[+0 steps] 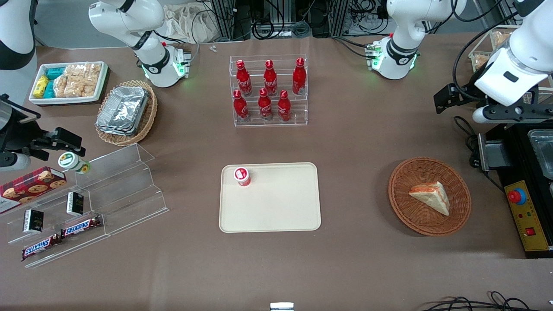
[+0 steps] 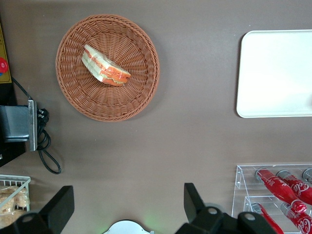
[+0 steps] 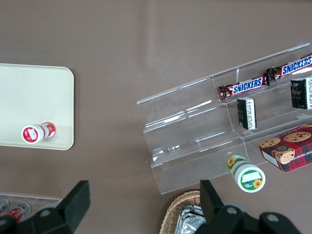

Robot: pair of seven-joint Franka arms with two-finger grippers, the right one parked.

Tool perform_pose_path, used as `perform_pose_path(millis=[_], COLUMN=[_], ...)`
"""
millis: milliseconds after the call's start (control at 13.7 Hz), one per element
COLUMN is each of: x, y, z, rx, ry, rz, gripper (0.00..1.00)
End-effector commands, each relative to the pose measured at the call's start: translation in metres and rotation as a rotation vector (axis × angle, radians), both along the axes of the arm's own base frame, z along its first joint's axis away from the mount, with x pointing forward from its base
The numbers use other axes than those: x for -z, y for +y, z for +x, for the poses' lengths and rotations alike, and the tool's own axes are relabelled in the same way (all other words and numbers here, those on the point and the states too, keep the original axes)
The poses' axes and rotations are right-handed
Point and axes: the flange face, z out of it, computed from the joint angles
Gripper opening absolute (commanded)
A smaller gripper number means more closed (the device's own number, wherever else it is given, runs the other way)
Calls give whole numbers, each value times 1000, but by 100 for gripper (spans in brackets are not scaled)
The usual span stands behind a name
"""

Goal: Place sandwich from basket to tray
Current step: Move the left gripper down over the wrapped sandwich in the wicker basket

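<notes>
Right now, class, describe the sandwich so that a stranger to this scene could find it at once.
Start at the cream tray in the middle of the table, then look toward the working arm's end to the round reddish-brown basket. The sandwich lies in it, alone: a pale triangular wedge with orange-red filling. The open pincer hangs high above the table, well clear of it.

I am looking at a brown table sitting under even light. Off its edge farthest from the front camera, black cables are trailing across grey floor.
</notes>
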Motion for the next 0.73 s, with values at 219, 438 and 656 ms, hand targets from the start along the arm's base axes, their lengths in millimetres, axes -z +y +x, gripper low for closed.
perform_pose_path(millis=[219,438,656], x=[4,20,53], y=[11,61,106], z=[9,25,55], rx=[-26,-215,-429], ry=[12,33,6], rz=[18,9,12], gripper=[100,100,100])
